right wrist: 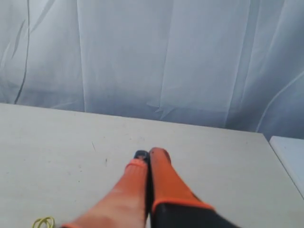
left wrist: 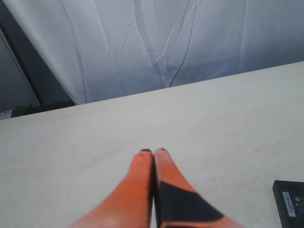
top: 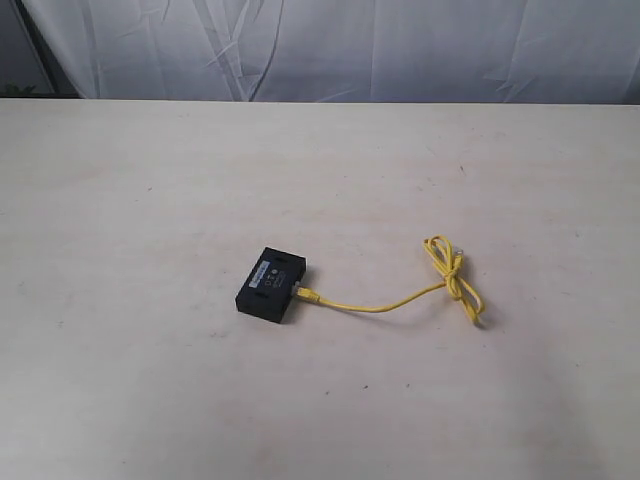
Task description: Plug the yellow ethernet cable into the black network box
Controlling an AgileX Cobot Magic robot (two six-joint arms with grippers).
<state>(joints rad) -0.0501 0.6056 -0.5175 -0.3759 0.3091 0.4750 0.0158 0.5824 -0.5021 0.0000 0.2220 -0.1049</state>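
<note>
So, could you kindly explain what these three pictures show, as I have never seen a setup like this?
It is a robot with two arms, each ending in an orange gripper. One picture looks over the whole pale table; the other two come from cameras on each wrist, looking along the grippers. The left gripper and right gripper are both shut and hold nothing. On the table lies a small black box with a yellow cable. One cable end sits at the box's side, seemingly plugged in; the other is bundled in a knotted loop. A white curtain hangs behind.
</note>
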